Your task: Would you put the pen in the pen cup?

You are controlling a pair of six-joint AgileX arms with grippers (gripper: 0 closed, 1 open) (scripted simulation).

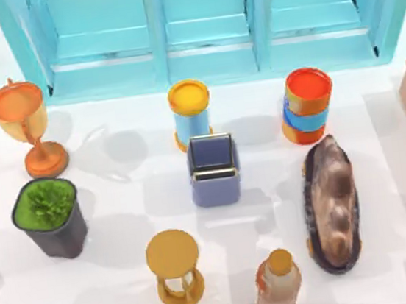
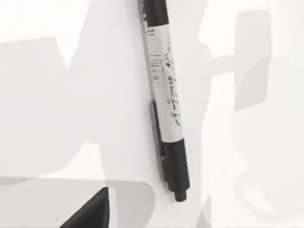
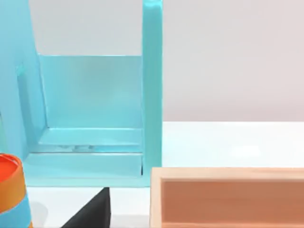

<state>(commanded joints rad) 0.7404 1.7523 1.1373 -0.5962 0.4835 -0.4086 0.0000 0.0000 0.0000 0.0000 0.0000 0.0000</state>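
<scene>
Pen lies flat on the white table under my left wrist camera: white barrel with black script, black ends and a clip. Pen cup, periwinkle and square, stands mid-table. Whether my grippers are clenched, I cannot tell.

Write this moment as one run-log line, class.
stage: pre-grasp | pen: flat on table, under left wrist camera | pen cup: upright, table centre, no pen visible inside | step: pen not yet grasped
</scene>
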